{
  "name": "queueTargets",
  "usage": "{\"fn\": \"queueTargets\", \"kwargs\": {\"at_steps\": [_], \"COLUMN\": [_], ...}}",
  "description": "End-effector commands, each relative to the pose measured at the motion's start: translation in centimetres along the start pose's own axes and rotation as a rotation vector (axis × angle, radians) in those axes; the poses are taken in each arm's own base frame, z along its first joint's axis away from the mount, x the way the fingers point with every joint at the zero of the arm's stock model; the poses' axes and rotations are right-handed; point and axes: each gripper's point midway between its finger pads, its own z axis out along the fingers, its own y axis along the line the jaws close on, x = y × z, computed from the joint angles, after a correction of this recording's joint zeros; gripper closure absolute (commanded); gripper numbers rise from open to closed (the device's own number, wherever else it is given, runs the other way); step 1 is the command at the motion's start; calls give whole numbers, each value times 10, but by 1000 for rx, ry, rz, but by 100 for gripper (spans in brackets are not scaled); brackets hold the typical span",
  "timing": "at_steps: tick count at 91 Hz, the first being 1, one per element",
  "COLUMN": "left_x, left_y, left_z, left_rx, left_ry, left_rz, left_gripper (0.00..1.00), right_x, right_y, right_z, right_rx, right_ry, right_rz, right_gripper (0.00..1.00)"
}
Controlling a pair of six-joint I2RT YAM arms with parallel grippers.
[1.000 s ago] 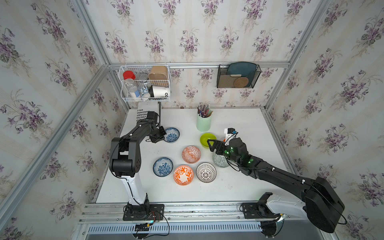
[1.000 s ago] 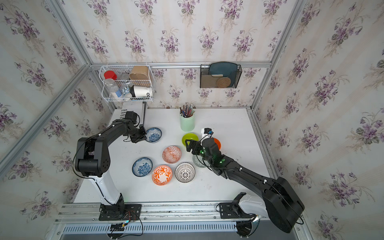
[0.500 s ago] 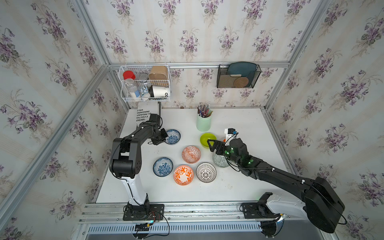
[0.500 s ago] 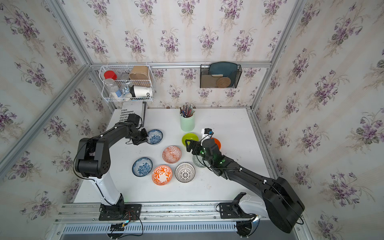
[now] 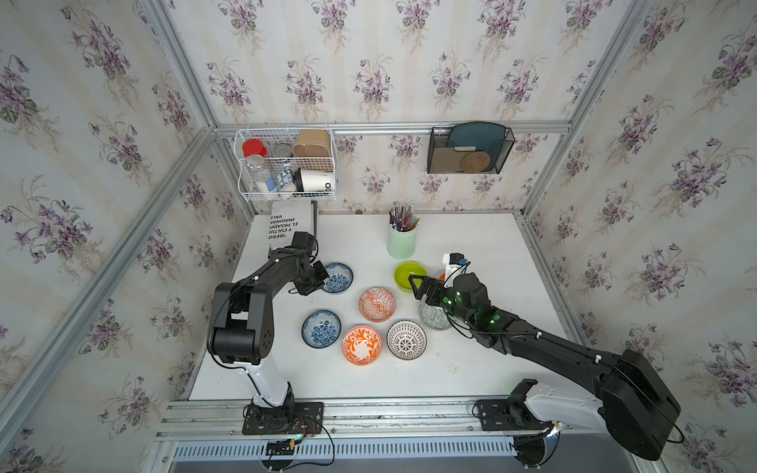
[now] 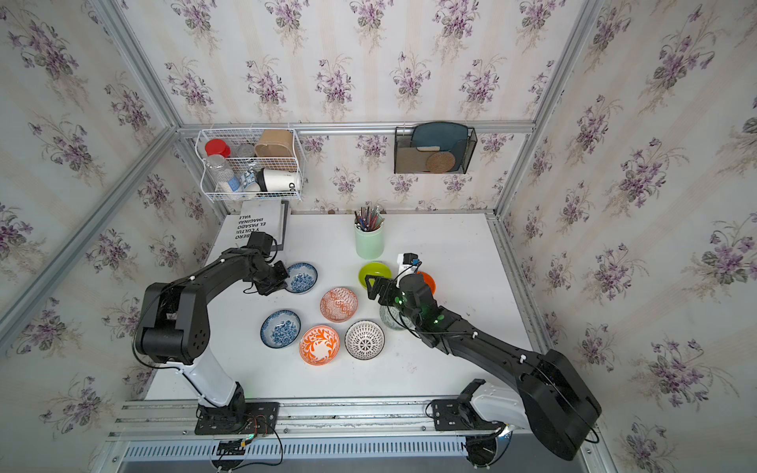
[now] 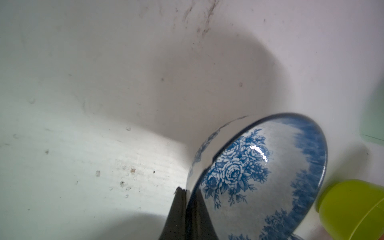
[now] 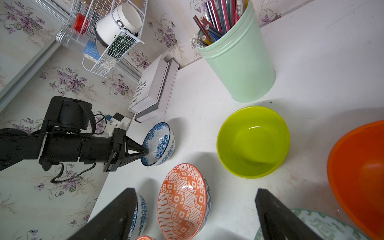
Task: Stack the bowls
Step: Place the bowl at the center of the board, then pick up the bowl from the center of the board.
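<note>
Near left table (image 5: 471, 245) edge, left fingers (image 8: 137, 152) pinch tilted blue bowl (image 7: 259, 176) rim; right fingers (image 8: 116, 216) wide, empty.

Floral wallpaper (image 5: 368, 61), white table (image 5: 491, 237)

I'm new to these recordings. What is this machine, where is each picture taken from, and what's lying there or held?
Two black robot arms work at a white table. Two pictures look down from overhead; two come from cameras on the arms' wrists. Eight small bowls sit unstacked on it, beside a pen cup. The left gripper pinches the rim of a tilted blue floral bowl. The right gripper hangs open near the lime green bowl, holding nothing.
</note>
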Motion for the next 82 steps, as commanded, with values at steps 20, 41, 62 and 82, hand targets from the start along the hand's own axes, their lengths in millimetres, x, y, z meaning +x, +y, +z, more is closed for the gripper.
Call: {"fn": "queueTargets", "kwargs": {"at_steps": [20, 41, 62, 82], "left_x": [8, 14, 57, 107], "left_y": [13, 18, 38, 73], "left_z": [-4, -24, -53, -71], "left_rx": [-67, -70, -26, -51], "left_ry": [25, -2, -15, 9], "left_rz": [-17, -8, -45, -84], "left_gripper": [48, 8, 8, 10], "right_x": [-6, -6, -5, -4], "right_y": [6, 6, 8, 9], "right_z": [-2, -2, -2, -2], "right_rx": [-24, -27, -37, -46], "right_ry": [-25, -26, -22, -21], "right_rz": [4, 4, 4, 8], "right_gripper": [4, 4, 4, 4]}}
